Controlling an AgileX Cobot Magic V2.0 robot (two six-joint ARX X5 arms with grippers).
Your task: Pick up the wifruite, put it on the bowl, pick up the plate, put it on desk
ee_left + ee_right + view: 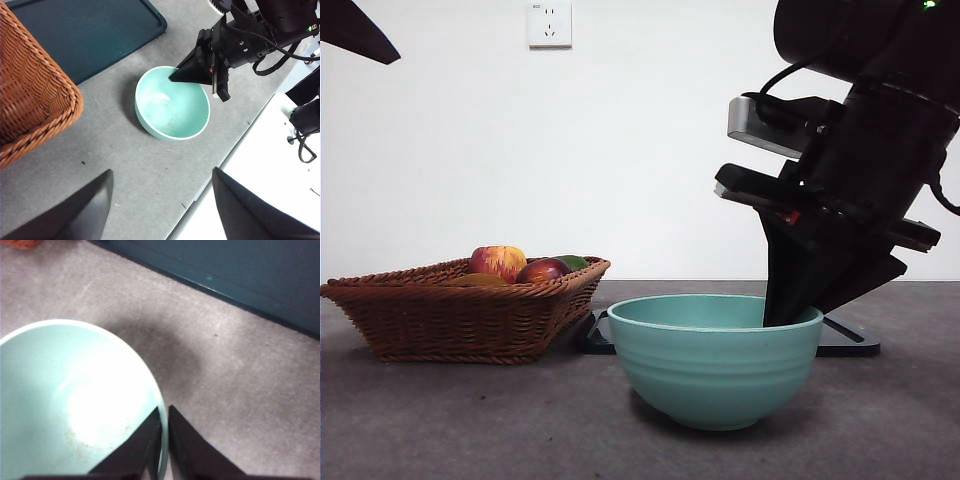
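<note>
While the right gripper (164, 440) pinches the rim of the bowl (715, 360), jaws nearly closed, one inside and one outside, the bowl is empty. No wifruite visible; possibly in the basket (460, 310). Left gripper (162, 210) waits wide open, empty. Next: probably release the rim, fetch the fruit.

We record a teal-green bowl (60, 405) filling the lower left of the frame, its pale rim curving from the left edge down to the bottom centre; its inside is bare, with a bright glare patch and faint brownish specks near the base. Our right gripper (164, 412) rises from the bottom centre, its two black jaws nearly closed, one on each side of the bowl's rim. Mottled grey desk (235, 380) spans the middle. A dark teal tray (240, 270) crosses the upper right. An orange wicker scrap (20, 244) shows at the upper left corner.
</note>
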